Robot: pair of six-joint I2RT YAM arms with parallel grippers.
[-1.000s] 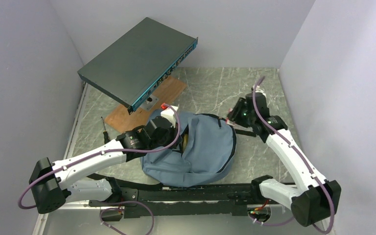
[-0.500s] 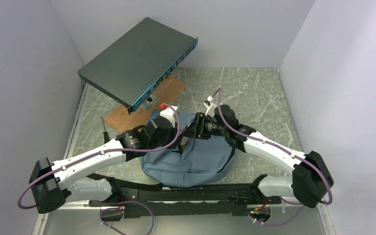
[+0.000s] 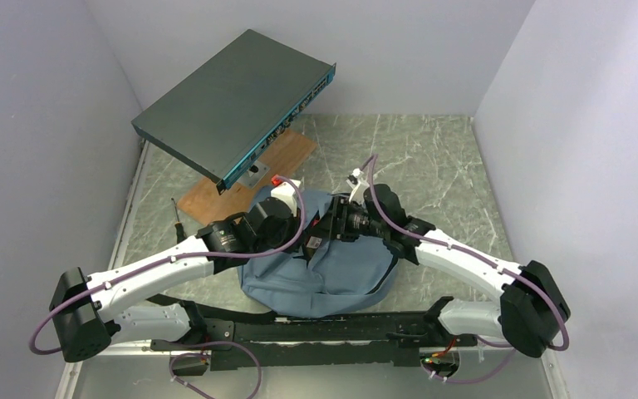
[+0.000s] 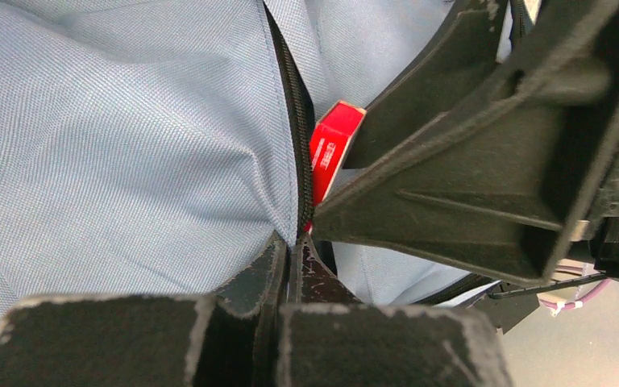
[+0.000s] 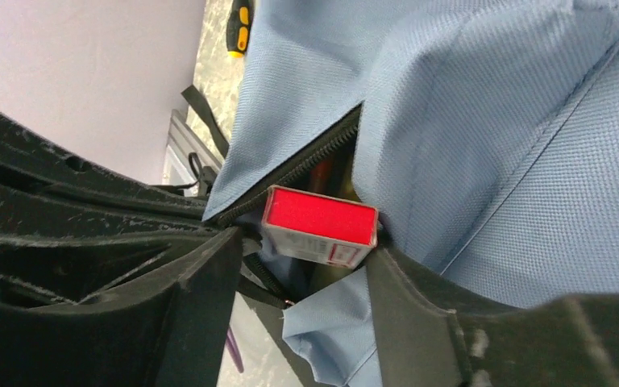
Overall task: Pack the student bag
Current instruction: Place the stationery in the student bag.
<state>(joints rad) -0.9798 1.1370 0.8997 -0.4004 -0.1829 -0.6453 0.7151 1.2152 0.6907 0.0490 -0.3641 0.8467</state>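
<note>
The blue-grey backpack point(image 3: 341, 274) lies in the middle of the table with its zipper open near the middle. My left gripper point(image 4: 298, 246) is shut on the fabric edge of the backpack point(image 4: 129, 121) by the zipper and holds the opening up. My right gripper point(image 5: 306, 242) is opening to release a small red box point(image 5: 320, 218) at the mouth of the backpack point(image 5: 516, 145), partly past the zipper. The red box point(image 4: 330, 149) also shows in the left wrist view, next to the right gripper's fingers point(image 4: 467, 185). In the top view both grippers meet at the opening, the right gripper point(image 3: 320, 237) beside the left gripper point(image 3: 292, 226).
A flat dark grey metal box point(image 3: 233, 104) leans over a wooden board point(image 3: 245, 179) at the back left. A yellow and black screwdriver point(image 3: 177, 218) lies left of the bag, and also shows in the right wrist view point(image 5: 240, 24). Walls close in on three sides.
My right arm has swung from the right side of the bag to its opening, carrying the red box, and has edged further in. The left arm has not moved.
</note>
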